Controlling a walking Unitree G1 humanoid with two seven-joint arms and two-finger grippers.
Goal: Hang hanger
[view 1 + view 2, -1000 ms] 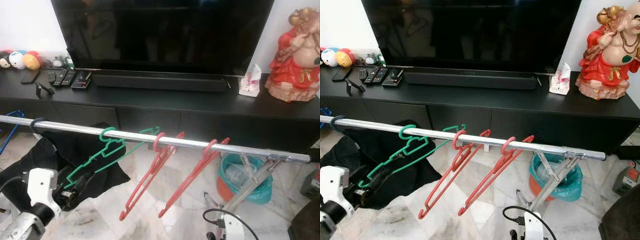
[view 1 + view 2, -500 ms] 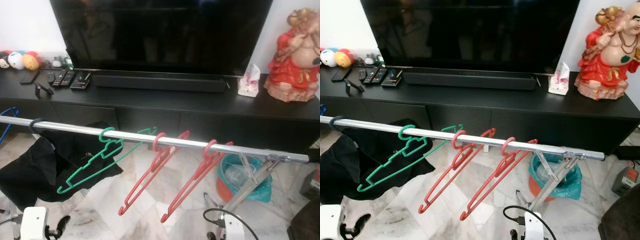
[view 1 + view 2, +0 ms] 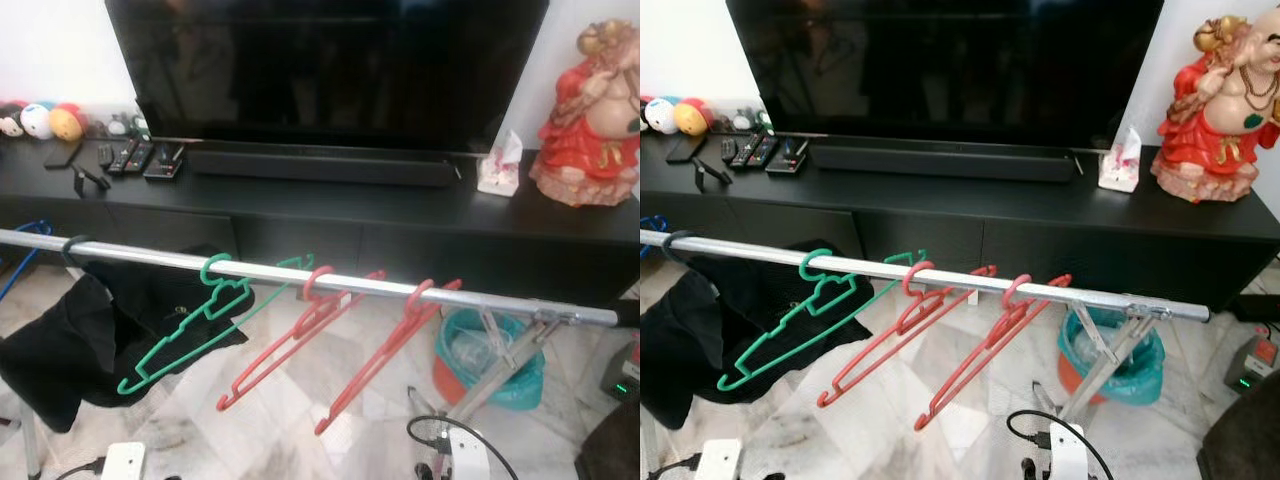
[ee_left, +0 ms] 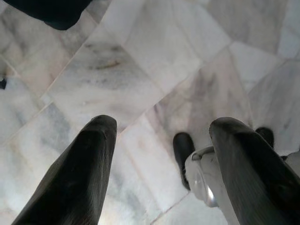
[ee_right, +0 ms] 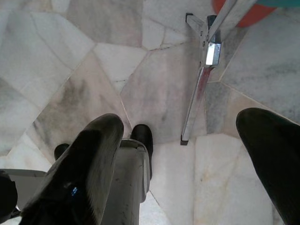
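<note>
Fingers [image 4: 79,173] of the left gripper [image 4: 161,154] and right gripper [image 5: 187,154] gape wide, empty, over floor [image 4: 140,61], well below the rail [image 3: 300,277] where the green hanger [image 3: 190,335] hangs.

Green hanger [image 3: 190,335], two red hangers [image 3: 290,345], silver rail [image 3: 340,283], black garment [image 3: 70,335].

1. A silver rail [image 3: 300,277] is running across the view, in front of a black counter [image 3: 330,205] that is carrying a large dark television [image 3: 325,70].
2. A green hanger [image 3: 195,325] is hanging from the rail, slanting down to the left.
3. Two red hangers, one [image 3: 290,335] beside the green one and another [image 3: 385,365] further right, are hanging likewise.
4. A black garment [image 3: 80,335] is drooping from the rail's left part.
5. A red figurine [image 3: 590,120] is standing on the counter's right end.
6. A teal bin [image 3: 490,355] is sitting on the marble floor [image 3: 280,430].
</note>
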